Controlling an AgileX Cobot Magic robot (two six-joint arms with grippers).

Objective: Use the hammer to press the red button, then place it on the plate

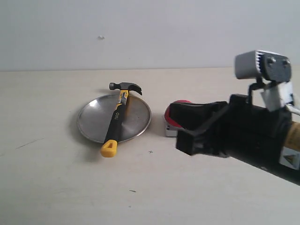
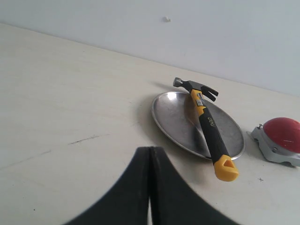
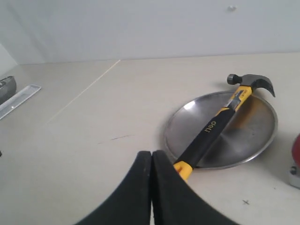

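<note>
The hammer (image 1: pixel 116 117) lies across the silver plate (image 1: pixel 93 119). Its dark head rests over the far rim and its yellow looped tip hangs past the near rim. The red button (image 1: pixel 180 102) stands to the right of the plate, mostly hidden behind my right gripper (image 1: pixel 180 131). In the right wrist view that gripper (image 3: pixel 151 152) is shut and empty, short of the hammer (image 3: pixel 211 129) and covering part of its yellow tip. My left gripper (image 2: pixel 150 149) is shut and empty, well apart from the hammer (image 2: pixel 209 129), the plate (image 2: pixel 176 119) and the button (image 2: pixel 283 132).
A pale wall runs along the table's far edge. A grey metal strip (image 3: pixel 18 101) lies at the side of the right wrist view. Thin dark scratches (image 2: pixel 86 138) mark the tabletop.
</note>
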